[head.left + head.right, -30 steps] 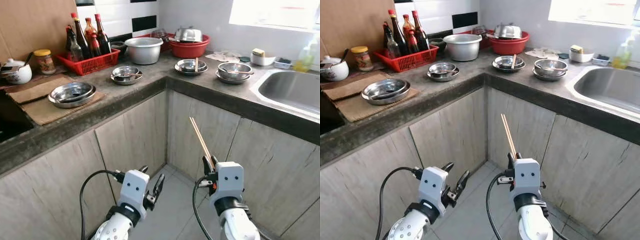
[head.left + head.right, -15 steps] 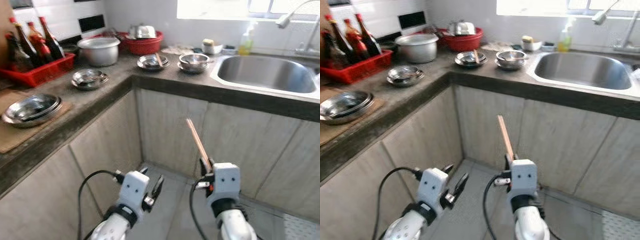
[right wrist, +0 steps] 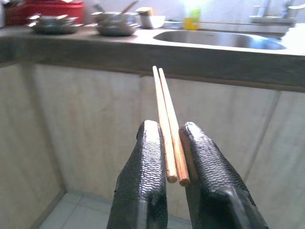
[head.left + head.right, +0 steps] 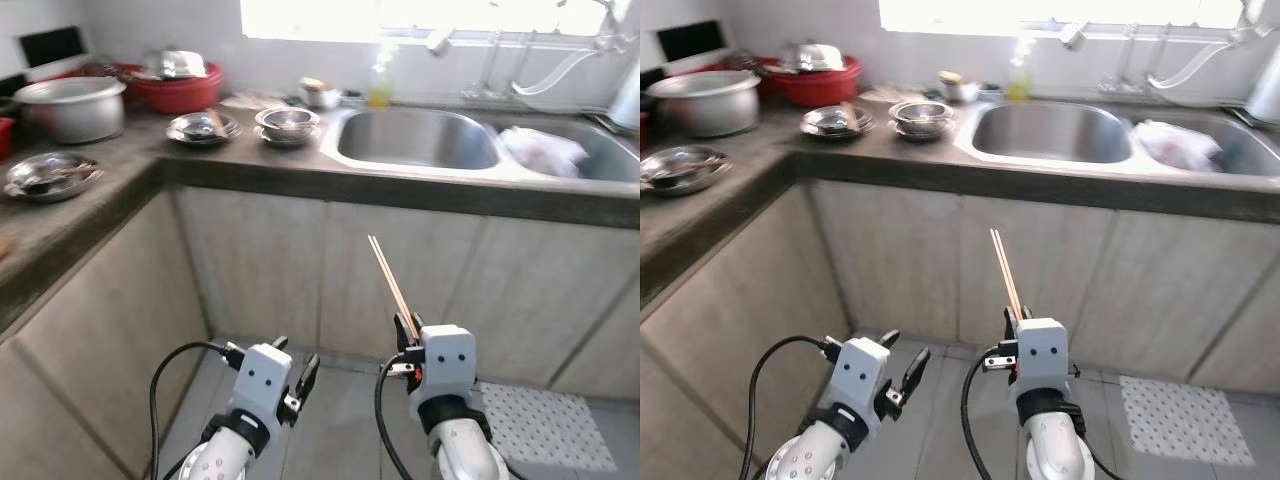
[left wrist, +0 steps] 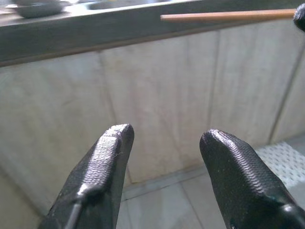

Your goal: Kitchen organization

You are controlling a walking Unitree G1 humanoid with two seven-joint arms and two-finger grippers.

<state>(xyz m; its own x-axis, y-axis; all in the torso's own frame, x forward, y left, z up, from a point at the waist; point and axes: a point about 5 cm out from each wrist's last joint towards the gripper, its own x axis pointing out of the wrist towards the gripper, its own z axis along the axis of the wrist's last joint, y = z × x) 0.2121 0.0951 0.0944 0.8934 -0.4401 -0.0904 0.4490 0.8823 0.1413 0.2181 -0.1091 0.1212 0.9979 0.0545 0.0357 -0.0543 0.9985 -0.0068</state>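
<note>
The right tool (image 3: 172, 143) is clamped on a pair of wooden chopsticks (image 3: 164, 112), which point forward from its fingers, roughly level, low before the cabinet doors (image 4: 250, 270) under the sink (image 4: 420, 140). The left tool (image 5: 164, 152) hangs beside it with fingers spread wide, holding nothing. Steel bowls (image 4: 285, 122) sit on the worktop (image 4: 90, 195) near a red basin (image 4: 185, 85).

Cabinet fronts (image 4: 400, 260) close ahead

Two thin wooden chopsticks (image 3: 167, 125) lie side by side, touching. They point forward, nearly level, tips tilted left, pinched at their near ends by the right end effector (image 3: 173, 143).
</note>
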